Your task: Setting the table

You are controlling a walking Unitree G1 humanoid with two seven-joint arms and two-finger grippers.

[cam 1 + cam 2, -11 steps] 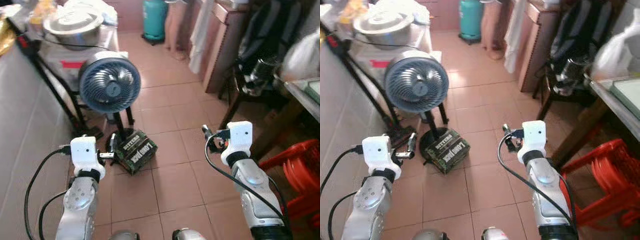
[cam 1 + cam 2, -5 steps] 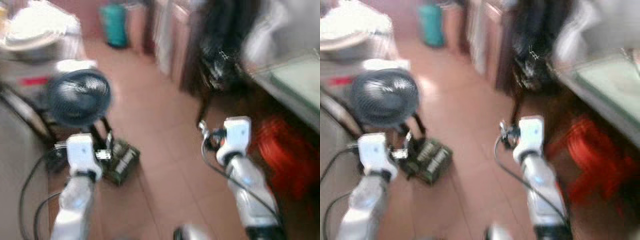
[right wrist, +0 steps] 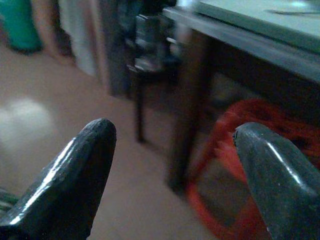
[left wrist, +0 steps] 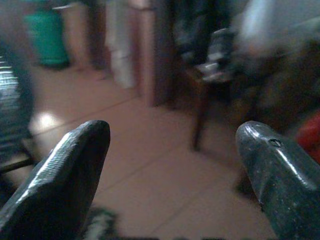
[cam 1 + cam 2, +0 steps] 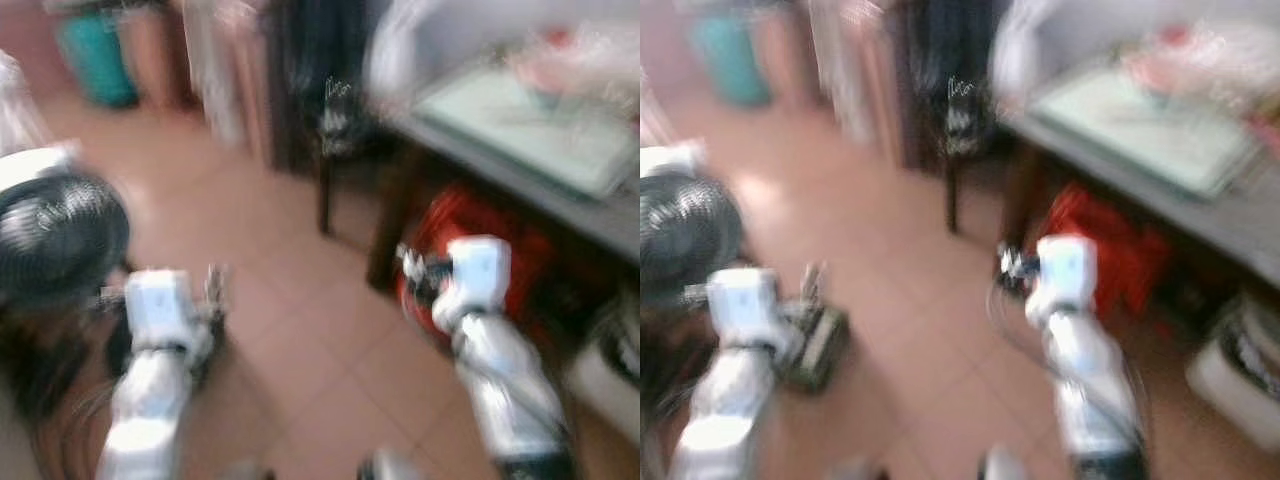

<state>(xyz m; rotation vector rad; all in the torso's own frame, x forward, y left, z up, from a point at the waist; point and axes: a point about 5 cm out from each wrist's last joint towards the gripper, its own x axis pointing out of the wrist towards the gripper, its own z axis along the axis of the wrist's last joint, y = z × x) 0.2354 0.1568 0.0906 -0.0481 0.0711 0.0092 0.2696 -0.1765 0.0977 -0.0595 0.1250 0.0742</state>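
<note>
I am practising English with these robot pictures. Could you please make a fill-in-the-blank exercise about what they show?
1. The stool under the table is ____ in colour.
2. Both the left tool and the right tool are ____, holding nothing.
3. The gas cylinder by the far wall is ____ in colour.
4. The fan stands on the robot's ____ side.

Missing words: red; open; green; left

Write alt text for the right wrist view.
The right end effector, open and empty, points toward a red plastic stool tucked under a dark table. Tiled floor stretches beyond; the image is blurred.
</note>
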